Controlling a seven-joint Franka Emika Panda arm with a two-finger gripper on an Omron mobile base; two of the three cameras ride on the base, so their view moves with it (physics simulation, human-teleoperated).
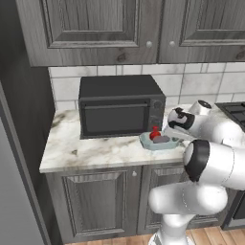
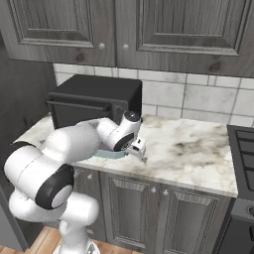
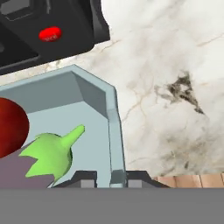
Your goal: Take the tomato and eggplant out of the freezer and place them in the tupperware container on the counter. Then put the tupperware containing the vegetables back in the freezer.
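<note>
The rim of the tub (image 3: 114, 131) is clamped in the pincer (image 3: 117, 177); tomato (image 3: 11, 127) and eggplant (image 3: 43, 162) are seen inside, beside it

We are looking at dark grey panelled wall cabinets (image 1: 95, 28) hanging above a white tiled backsplash (image 2: 198, 99), a black microwave (image 1: 119, 107), a stove (image 2: 243, 149) and wooden flooring (image 1: 210, 237).

The setting is presenting as a domestic kitchen. A white marbled counter (image 1: 91, 150) is sitting over dark grey panelled cabinets (image 1: 95, 201), with matching wall cabinets (image 1: 95, 28) hanging above a tiled backsplash (image 2: 198, 96). A black microwave (image 1: 119, 105) is standing on the counter.
</note>
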